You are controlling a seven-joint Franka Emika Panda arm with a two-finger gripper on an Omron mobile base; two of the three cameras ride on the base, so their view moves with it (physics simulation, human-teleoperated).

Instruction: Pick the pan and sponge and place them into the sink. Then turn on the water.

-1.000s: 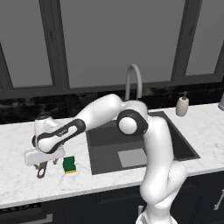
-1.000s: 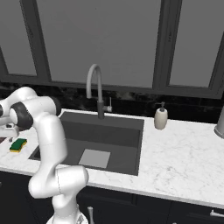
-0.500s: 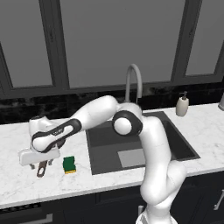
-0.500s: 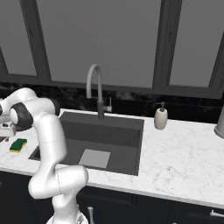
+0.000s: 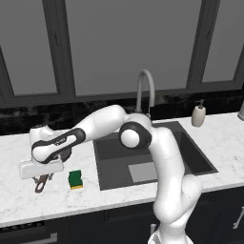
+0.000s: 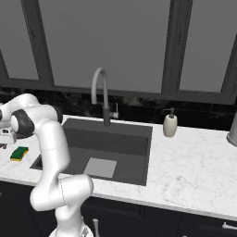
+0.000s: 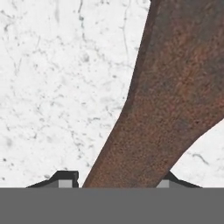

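Note:
The pan [image 7: 175,96] lies on the white marble counter left of the sink [image 5: 114,153]; its reddish-brown handle [image 5: 40,184] points toward the counter's front edge. My gripper [image 5: 42,177] reaches down onto that handle. In the hand view the handle runs between both fingertips [image 7: 65,179] but a gap remains at the left one, so the gripper [image 7: 117,180] is not yet shut on it. The pan's round body is mostly hidden behind the hand and forearm. The green and yellow sponge [image 5: 75,179] rests on the counter just right of the handle, apart from it, and the sponge [image 6: 19,153] also appears at the left edge.
The curved grey faucet [image 5: 145,90] rises behind the sink, with no water running. A soap dispenser [image 5: 198,114] stands on the counter to the sink's right. The dark basin has a pale square [image 5: 143,171] at its bottom. My arm arches over the sink's left rim.
The jaws have closed in from wide open toward the pan handle. The hand has shifted slightly to the left. The pan has turned, its handle end swinging left; the sponge has not moved.

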